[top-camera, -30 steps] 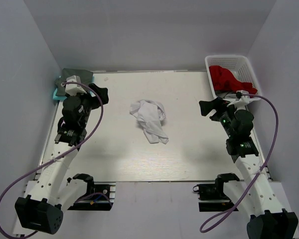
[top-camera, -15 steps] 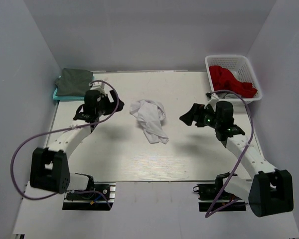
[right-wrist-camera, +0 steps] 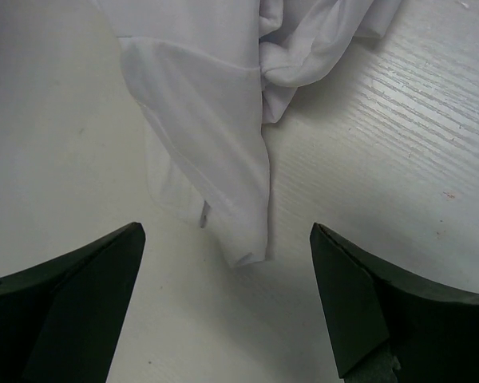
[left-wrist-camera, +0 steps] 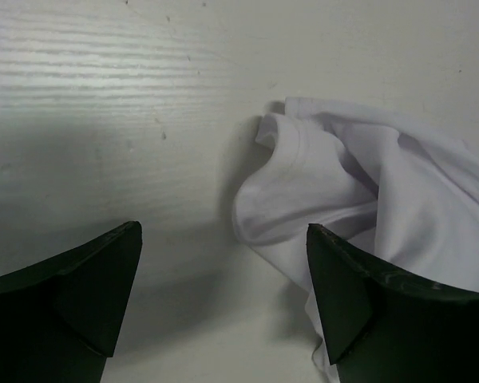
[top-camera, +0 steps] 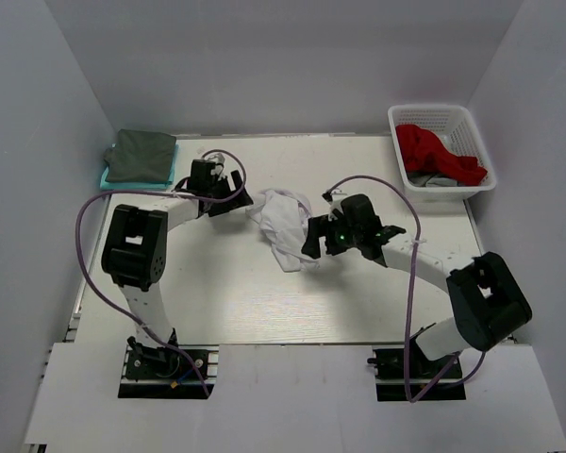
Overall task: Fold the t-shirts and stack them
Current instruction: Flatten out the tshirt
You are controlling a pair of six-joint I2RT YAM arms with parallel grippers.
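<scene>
- Since the earlier frames both arms have reached inward. The left end effector [top-camera: 234, 198] and the right end effector [top-camera: 313, 238] now flank the white t-shirt [top-camera: 285, 222], which lies crumpled as before in the middle of the counter [top-camera: 358, 293].
- Both end effectors are released, with jaws wide and grasping nothing.
- Each wrist view cuts the white t-shirt off at the frame edge.
- Only the top view shows the dark grey-green t-shirt [top-camera: 143, 154] at the far left. It covers the teal one [top-camera: 104, 177], of which just an edge peeks out.
- Red cloth [top-camera: 434, 151] fills the basket [top-camera: 439, 109].
</scene>
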